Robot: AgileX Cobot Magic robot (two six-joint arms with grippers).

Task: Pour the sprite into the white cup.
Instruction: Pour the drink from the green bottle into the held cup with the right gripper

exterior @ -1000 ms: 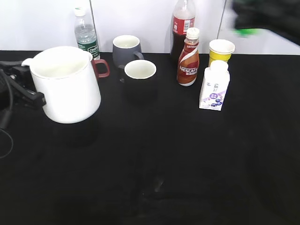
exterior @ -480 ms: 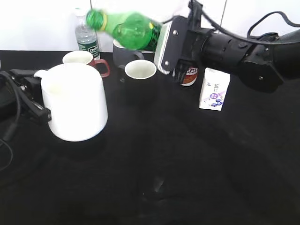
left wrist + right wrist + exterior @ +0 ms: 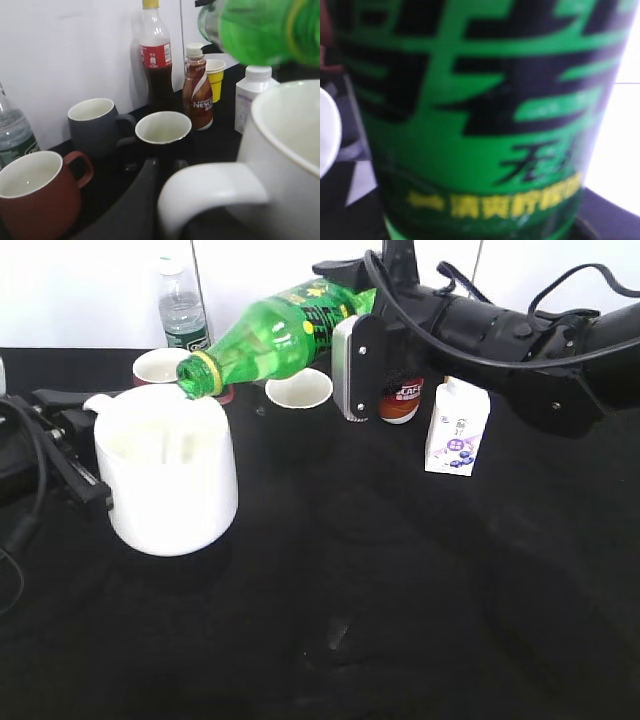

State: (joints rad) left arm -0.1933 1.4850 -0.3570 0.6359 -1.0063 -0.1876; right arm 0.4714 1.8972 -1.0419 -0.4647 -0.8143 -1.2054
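The right gripper (image 3: 345,365) is clamping the sprite (image 3: 275,332) by its label, tilting its open neck over the white cup (image 3: 170,480) near the table's (image 3: 400,590) left edge. The left gripper (image 3: 65,445) seems to be gripping the cup's handle — its fingers are mostly hidden. The right wrist view is showing mostly the label.

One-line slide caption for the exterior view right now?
Right gripper tips the sprite neck-down over the white cup, held by the left gripper.
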